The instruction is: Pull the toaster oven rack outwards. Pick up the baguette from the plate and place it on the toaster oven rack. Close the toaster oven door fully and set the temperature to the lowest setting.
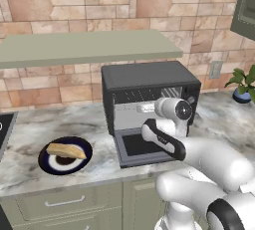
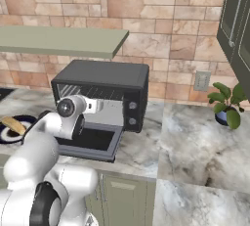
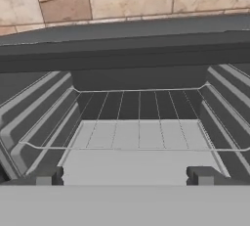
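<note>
Two fingers (image 3: pixel 126 175) spread wide, facing toaster oven rack (image 3: pixel 139 117) w/ door (image 1: pixel 142 147) down.

Toaster oven door (image 2: pixel 93 143) down, arm (image 2: pixel 68 115) ahead.

Your arm (image 1: pixel 164 142) covers the right part of the toaster oven (image 1: pixel 144 77) opening and most of its knob panel in the left base view; in the right base view it hides the left part of the cavity and much of the toaster oven door (image 2: pixel 93 144). The plate (image 2: pixel 7 134) and baguette (image 2: pixel 12 124) are cut by the left edge and partly behind the arm there. The knob markings are too small to read. In the hand view, the toaster oven rack (image 3: pixel 139 122) runs past the frame's right edge.
</note>
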Available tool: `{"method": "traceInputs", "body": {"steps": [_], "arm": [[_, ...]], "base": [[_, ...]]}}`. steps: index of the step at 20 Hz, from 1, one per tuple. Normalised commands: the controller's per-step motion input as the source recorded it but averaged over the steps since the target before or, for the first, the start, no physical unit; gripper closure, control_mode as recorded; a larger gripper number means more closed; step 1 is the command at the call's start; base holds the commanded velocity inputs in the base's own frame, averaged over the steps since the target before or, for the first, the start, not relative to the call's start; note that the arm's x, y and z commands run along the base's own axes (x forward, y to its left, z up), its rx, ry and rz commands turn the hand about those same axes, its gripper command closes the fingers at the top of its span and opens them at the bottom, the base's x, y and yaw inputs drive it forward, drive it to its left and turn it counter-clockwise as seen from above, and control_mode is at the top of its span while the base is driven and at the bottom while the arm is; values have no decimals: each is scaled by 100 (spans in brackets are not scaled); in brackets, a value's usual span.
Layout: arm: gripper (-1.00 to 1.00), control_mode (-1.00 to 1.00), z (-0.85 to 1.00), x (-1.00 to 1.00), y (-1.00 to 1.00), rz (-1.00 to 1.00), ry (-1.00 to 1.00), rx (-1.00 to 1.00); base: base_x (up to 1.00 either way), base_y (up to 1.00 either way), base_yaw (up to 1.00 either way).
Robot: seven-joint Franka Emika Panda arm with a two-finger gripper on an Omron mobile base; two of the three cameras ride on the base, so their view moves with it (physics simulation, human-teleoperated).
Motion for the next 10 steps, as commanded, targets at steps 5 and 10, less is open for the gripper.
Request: {"method": "traceInputs", "body": {"steps": [5, 10], "arm": [[-100, -100, -13, 8, 0, 0, -8, 13], [-100, -100, -25, 0, 0, 0, -7, 8]], "base": [[0, 0, 0], [0, 0, 0]]}}
